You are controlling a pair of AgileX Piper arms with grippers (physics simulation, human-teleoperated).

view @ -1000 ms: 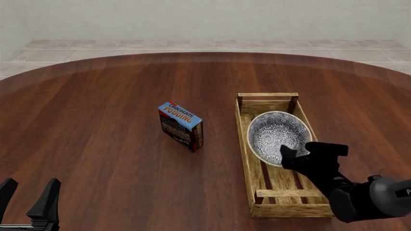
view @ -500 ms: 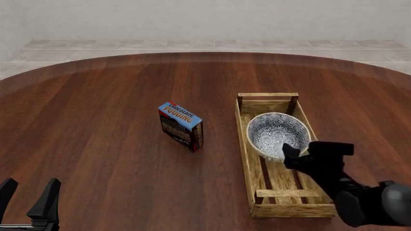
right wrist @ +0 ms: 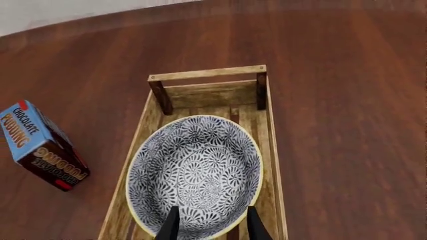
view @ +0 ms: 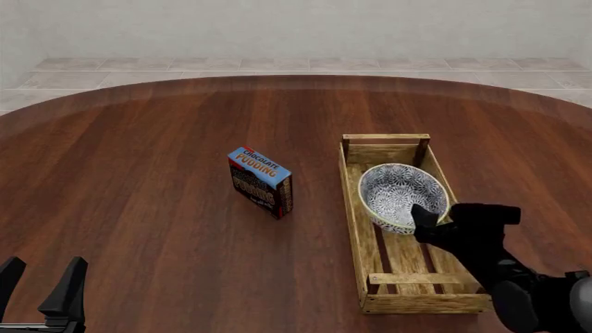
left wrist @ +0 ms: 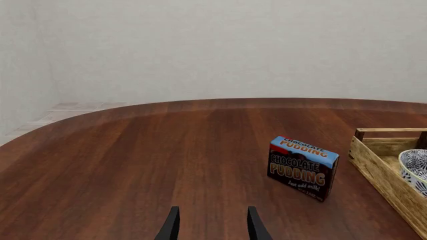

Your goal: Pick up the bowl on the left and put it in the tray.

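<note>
The blue-and-white patterned bowl (view: pixel 401 195) lies inside the wooden slat tray (view: pixel 351 202), in its far half. My right gripper (view: pixel 440 220) hovers just behind the bowl's near rim, open, holding nothing. In the right wrist view its fingertips (right wrist: pixel 172 222) stand apart over the near rim of the bowl (right wrist: pixel 197 172), with the tray's end bar (right wrist: pixel 207 75) beyond. My left gripper (view: pixel 41 290) rests open and empty at the table's near left corner, far from the bowl. The left wrist view catches an edge of the bowl (left wrist: pixel 417 167) in the tray (left wrist: pixel 383 165).
A blue chocolate pudding box (view: pixel 260 182) stands on the dark wooden table left of the tray, also seen as the pudding box (left wrist: pixel 303 161) and pudding box (right wrist: pixel 40 145) in the wrist views. The tray's near half holds bare slats (view: pixel 407 260).
The bowl has gone from slightly tilted to lying flatter in the tray. My right gripper has drawn back slightly toward the near right. The left arm has not moved.
</note>
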